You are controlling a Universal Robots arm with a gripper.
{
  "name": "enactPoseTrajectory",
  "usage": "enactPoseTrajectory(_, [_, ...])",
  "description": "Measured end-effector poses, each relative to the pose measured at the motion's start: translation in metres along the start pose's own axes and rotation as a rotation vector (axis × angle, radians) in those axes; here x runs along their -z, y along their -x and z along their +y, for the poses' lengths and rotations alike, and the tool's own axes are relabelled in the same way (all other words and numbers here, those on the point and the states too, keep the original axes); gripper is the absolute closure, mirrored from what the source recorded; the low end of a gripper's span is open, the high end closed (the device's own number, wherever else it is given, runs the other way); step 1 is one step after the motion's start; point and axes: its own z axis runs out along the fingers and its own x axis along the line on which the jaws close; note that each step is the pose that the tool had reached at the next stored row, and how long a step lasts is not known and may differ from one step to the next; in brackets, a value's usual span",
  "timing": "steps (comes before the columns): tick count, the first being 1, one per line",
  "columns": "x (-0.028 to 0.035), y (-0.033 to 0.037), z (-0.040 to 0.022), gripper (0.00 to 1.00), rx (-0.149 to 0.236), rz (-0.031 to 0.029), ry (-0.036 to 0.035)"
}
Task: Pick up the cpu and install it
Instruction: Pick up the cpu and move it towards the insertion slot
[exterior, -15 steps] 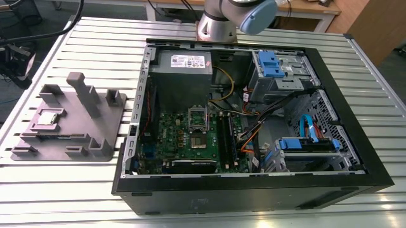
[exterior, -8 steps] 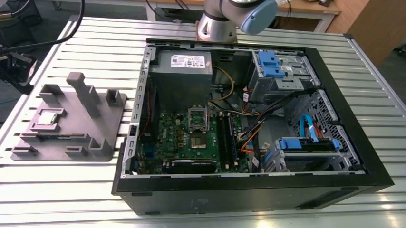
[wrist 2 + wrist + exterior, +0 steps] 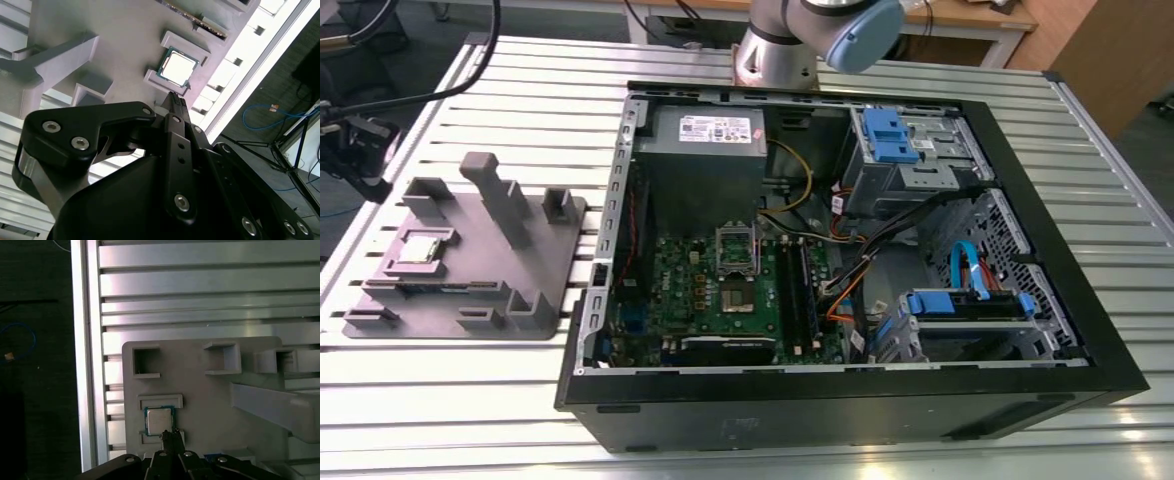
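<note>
The cpu (image 3: 424,248), a small square chip with a silver top, lies flat in a recess of the grey fixture tray (image 3: 540,262) on the exterior view's left. In both wrist views the chip (image 3: 179,68) (image 3: 159,420) sits just past my black gripper (image 3: 175,101) (image 3: 170,436). The fingertips are together with nothing between them, and they hover above the chip's near edge without touching it. The motherboard's socket (image 3: 738,283) in the open computer case (image 3: 1067,300) has its metal frame (image 3: 734,243) hinged up.
The tray carries upright blocks, a tall one (image 3: 500,195) standing close beside the chip. The case walls rise around the motherboard, with cables and blue drive bays (image 3: 967,305) on the exterior view's right. The slatted metal table (image 3: 440,390) ends near the tray's left side.
</note>
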Motion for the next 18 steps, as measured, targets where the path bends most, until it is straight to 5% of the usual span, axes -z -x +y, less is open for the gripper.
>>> enactPoseTrajectory(12, [-0.0033,-0.0001,-0.0003,0.89,0.000,-0.0002,0.0001])
enactPoseTrajectory(18, [-0.0125,-0.0003,-0.0022,0.89,0.000,-0.0001,0.0001])
